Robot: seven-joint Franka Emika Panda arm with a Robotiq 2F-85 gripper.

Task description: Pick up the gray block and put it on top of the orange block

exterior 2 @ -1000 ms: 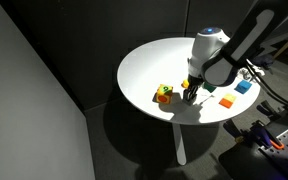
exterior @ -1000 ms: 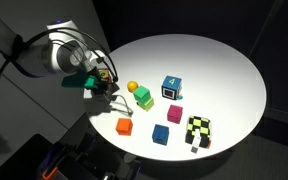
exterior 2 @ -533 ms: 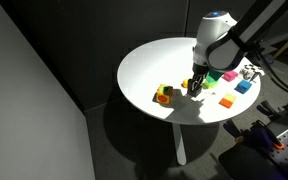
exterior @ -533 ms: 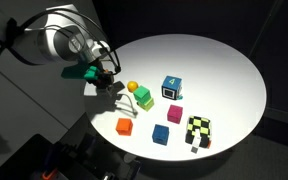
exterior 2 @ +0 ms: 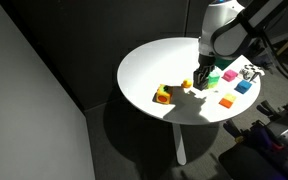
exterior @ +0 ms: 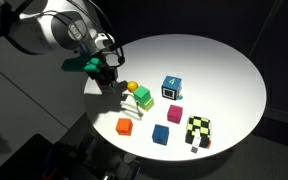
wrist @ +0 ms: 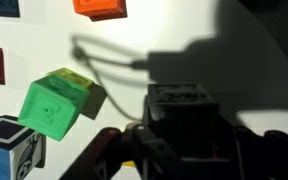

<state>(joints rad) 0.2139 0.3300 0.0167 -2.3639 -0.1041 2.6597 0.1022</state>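
Seemingly the pickup is done: my end effector (exterior: 108, 76) hangs above the table (exterior: 219, 55) near its edge, jaws narrowed on a dark cube that I take for the gray block (wrist: 184, 105), clear of the surface. What is left is carrying it over and setting it on the orange block (exterior: 124, 126), which sits bare-topped near the table's edge. No containers show; the blocks lie loose.

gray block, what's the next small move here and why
Probably carry it across at this height toward the orange block. The gray block looks clamped in the end effector, raised off the table. The orange block sits at the wrist view's top edge, not underneath. The green block lies close by, so staying high seems safer.
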